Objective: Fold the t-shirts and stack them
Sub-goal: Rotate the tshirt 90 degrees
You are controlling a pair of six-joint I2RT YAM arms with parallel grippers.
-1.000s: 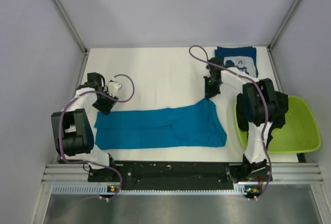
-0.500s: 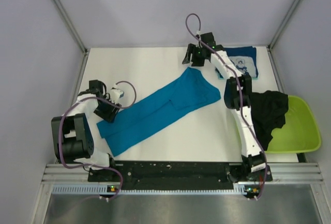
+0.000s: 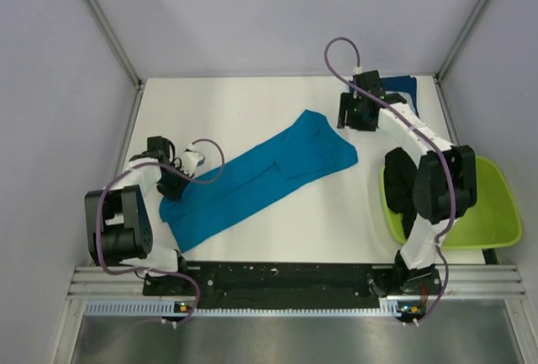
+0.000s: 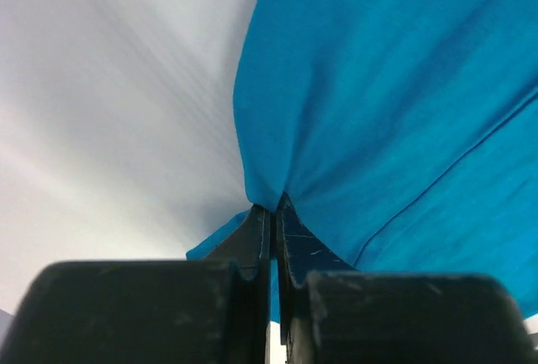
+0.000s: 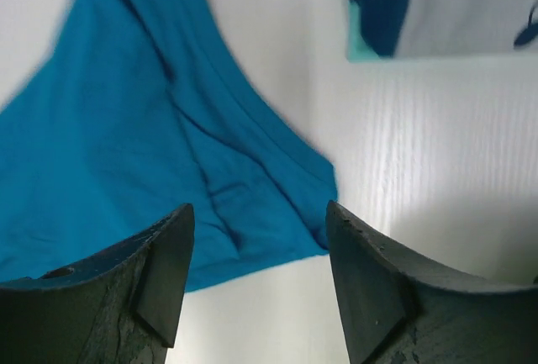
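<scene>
**Top view.** A plain teal-blue cloth t-shirt (image 3: 252, 183) lies as a long slanted band on the white table (image 3: 244, 112), running from the lower left toward the upper centre. The left gripper (image 3: 174, 182) sits at its lower-left end. The right gripper (image 3: 356, 113) hangs just past its upper-right end, apart from the cloth. A folded navy cloth t-shirt with white print (image 3: 402, 91) lies in the upper right corner, partly hidden by the right arm. A black cloth t-shirt (image 3: 397, 187) seems to drape over the left rim of the lime-green plastic basin (image 3: 492, 213) at the right.

**Left wrist view.** The fingers are pressed together on an edge of the teal-blue cloth t-shirt, which fans out toward the upper right.

**Right wrist view.** The fingers stand wide apart with nothing between them. The shirt's end fills the left and centre, with the navy print at the upper right.

The shirt looks already folded lengthwise into a long band. Next, the right gripper should probably drop onto the near corner and close on it.
</scene>
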